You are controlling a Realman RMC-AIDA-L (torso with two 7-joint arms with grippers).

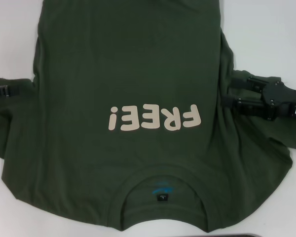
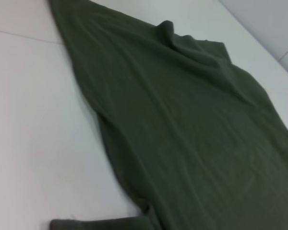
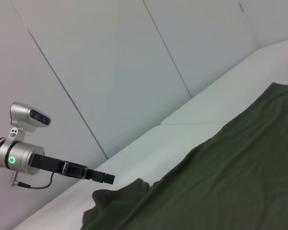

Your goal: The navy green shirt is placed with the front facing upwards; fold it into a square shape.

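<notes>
**Green shirt spread flat, 2 tools at its sleeves**

The navy green shirt [image 1: 133,74] lies face up across the white tabletop [image 1: 276,29], filling the frame's centre, collar at the bottom. The left tool [image 1: 12,91] sits at left edge, the right tool [image 1: 233,94] at right; neither grips cloth.

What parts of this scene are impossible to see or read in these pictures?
- Shirt: its hem is cut off by the head view's top edge.
- Neck label: print too small to read, head view.
- Left gripper: mostly beyond the head view's left edge, its tip at the shirt's sleeve.
</notes>
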